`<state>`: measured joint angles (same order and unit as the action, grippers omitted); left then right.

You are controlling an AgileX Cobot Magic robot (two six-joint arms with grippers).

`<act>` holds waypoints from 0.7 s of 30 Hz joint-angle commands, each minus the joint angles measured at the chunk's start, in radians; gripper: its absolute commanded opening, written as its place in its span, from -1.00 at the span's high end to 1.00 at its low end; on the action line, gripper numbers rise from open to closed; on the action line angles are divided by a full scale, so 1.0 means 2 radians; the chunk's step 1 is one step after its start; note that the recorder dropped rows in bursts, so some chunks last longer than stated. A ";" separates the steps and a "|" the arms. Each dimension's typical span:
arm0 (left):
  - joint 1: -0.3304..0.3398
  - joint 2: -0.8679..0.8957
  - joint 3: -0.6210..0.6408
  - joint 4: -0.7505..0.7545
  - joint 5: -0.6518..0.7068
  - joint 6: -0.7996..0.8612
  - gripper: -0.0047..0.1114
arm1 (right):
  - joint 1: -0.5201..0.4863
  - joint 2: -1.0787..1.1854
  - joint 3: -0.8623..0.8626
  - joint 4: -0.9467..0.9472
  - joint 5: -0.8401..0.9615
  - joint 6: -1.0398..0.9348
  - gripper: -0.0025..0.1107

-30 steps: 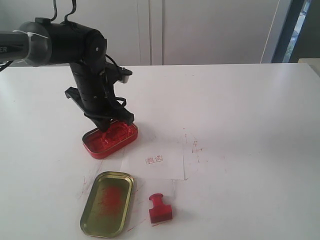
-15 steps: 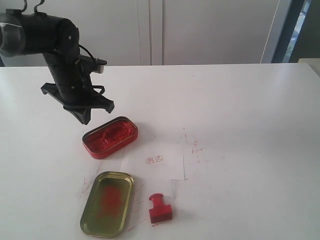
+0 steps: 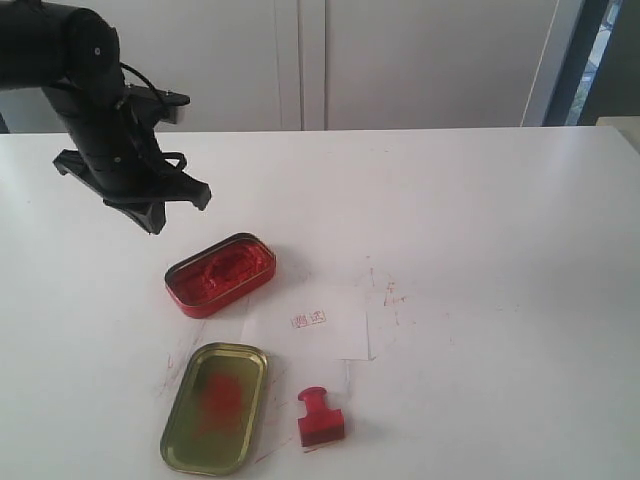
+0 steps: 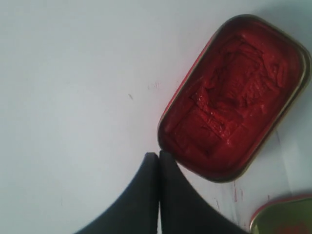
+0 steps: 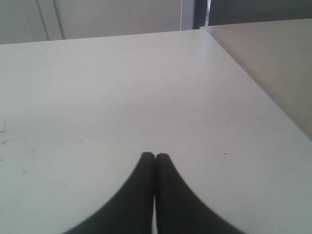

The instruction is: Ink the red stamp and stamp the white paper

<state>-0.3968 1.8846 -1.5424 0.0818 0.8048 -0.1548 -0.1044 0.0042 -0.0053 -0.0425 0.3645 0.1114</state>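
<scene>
The red stamp (image 3: 320, 418) stands on the table near the front, its handle pointing up, with no gripper near it. Just behind it lies the white paper (image 3: 335, 338), which bears a small red imprint. My left gripper (image 3: 155, 222) hangs shut and empty above the table, to the left of and behind the open red ink tin (image 3: 220, 275). In the left wrist view its closed tips (image 4: 159, 155) sit beside the tin's (image 4: 234, 97) rim. My right gripper (image 5: 155, 156) is shut and empty over bare tabletop, out of the exterior view.
The gold tin lid (image 3: 214, 407) with red smears lies left of the stamp; its edge (image 4: 285, 217) shows in the left wrist view. Red scribbles (image 3: 390, 292) mark the white table right of the paper. The table's far corner (image 5: 204, 29) shows in the right wrist view.
My left arm has lifted off the ink tin and drawn back to the left, still shut. The stamp, paper, tin and lid have stayed where they were.
</scene>
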 commanded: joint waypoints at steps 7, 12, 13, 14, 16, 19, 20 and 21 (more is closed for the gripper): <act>0.002 -0.101 0.105 -0.005 -0.049 -0.003 0.92 | 0.002 -0.002 0.003 -0.001 -0.007 0.000 0.96; 0.002 -0.147 0.149 -0.005 -0.060 -0.008 0.92 | 0.002 -0.002 0.003 -0.001 -0.007 0.000 0.96; 0.002 -0.155 0.157 -0.005 -0.062 -0.008 0.92 | 0.002 -0.002 0.003 -0.001 -0.007 0.000 0.96; 0.002 -0.165 0.164 -0.005 -0.064 -0.009 0.92 | 0.002 -0.002 0.003 -0.001 -0.007 0.000 0.96; 0.002 -0.187 0.185 -0.005 -0.076 -0.012 0.92 | 0.002 -0.002 0.003 -0.001 -0.007 0.000 0.96; 0.002 -0.218 0.214 -0.005 -0.084 -0.016 0.92 | 0.002 -0.002 0.003 -0.001 -0.007 0.000 0.96; 0.002 -0.229 0.222 -0.005 -0.084 -0.016 0.92 | 0.002 -0.002 0.003 -0.001 -0.007 0.000 0.96; 0.002 -0.240 0.229 -0.005 -0.084 -0.016 0.92 | 0.002 -0.002 0.003 -0.001 -0.007 0.000 0.96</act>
<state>-0.3951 1.4670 -1.1269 0.0777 0.6385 -0.1744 -0.1044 0.0042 -0.0053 -0.0425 0.3645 0.1114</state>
